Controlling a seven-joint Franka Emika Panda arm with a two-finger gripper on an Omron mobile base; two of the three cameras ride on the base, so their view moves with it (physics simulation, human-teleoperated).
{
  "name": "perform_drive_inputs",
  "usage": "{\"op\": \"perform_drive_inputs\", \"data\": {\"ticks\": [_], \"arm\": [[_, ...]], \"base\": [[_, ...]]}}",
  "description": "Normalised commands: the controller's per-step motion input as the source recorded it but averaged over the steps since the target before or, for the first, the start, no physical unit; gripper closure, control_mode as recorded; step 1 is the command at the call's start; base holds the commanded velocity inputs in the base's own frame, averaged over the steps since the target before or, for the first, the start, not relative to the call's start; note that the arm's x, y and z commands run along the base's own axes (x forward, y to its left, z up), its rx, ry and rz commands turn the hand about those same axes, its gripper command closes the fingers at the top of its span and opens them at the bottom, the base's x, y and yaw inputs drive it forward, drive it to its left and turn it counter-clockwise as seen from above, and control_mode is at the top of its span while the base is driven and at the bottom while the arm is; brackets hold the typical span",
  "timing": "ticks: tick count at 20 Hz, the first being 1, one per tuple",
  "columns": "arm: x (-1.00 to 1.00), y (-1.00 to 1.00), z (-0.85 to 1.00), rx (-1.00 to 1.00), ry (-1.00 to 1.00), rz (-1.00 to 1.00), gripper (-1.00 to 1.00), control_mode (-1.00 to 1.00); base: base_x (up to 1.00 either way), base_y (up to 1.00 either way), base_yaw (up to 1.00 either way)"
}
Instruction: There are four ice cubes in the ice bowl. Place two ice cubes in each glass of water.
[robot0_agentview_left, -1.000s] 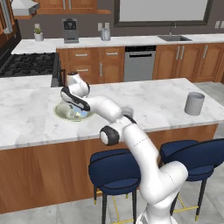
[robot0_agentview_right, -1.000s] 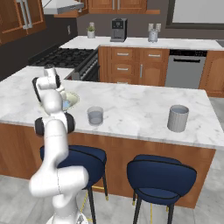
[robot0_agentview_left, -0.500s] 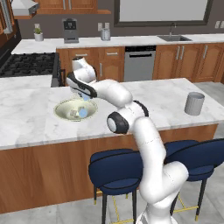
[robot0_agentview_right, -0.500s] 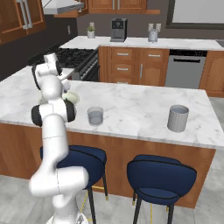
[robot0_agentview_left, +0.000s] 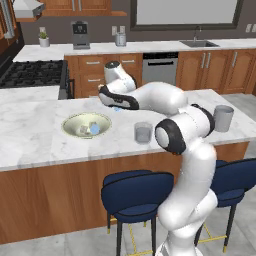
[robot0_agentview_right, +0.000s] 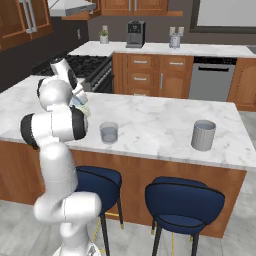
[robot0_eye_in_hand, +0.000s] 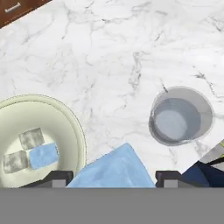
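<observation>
My gripper (robot0_eye_in_hand: 113, 177) is shut on a pale blue ice cube (robot0_eye_in_hand: 114, 166) and hangs above the counter between the ice bowl (robot0_eye_in_hand: 78, 131) and the nearer glass of water (robot0_eye_in_hand: 180, 116). Three ice cubes lie in the bowl: two greyish ones (robot0_eye_in_hand: 31, 138) and a blue one (robot0_eye_in_hand: 43, 156). In the left base view the gripper (robot0_agentview_left: 116, 106) hovers just right of and behind the bowl (robot0_agentview_left: 70, 125), with the nearer glass (robot0_agentview_left: 143, 132) in front of it. The second glass (robot0_agentview_left: 223, 118) stands far right on the counter. In the right base view the arm hides most of the bowl (robot0_agentview_right: 85, 110).
The marble island counter (robot0_agentview_left: 40, 145) carries all these things, and two dark blue stools (robot0_agentview_right: 182, 200) stand at its front edge. A stove (robot0_agentview_left: 30, 72) is behind the island on the left. My own arm stretches over the counter behind the nearer glass.
The gripper has risen out of the bowl with an ice cube and swung right, toward the nearer glass. The bowl and both glasses have stayed put.
</observation>
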Motion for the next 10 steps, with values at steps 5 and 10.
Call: {"op": "perform_drive_inputs", "data": {"ticks": [5, 10], "arm": [[-0.79, -1.0, 0.4, 0.01, -0.32, 0.0, 1.0, -1.0], [-0.34, -1.0, 0.77, -0.01, -0.13, -0.01, 1.0, -1.0]], "base": [[0.0, 0.0, 0.0], [0.0, 0.0, 0.0]]}}
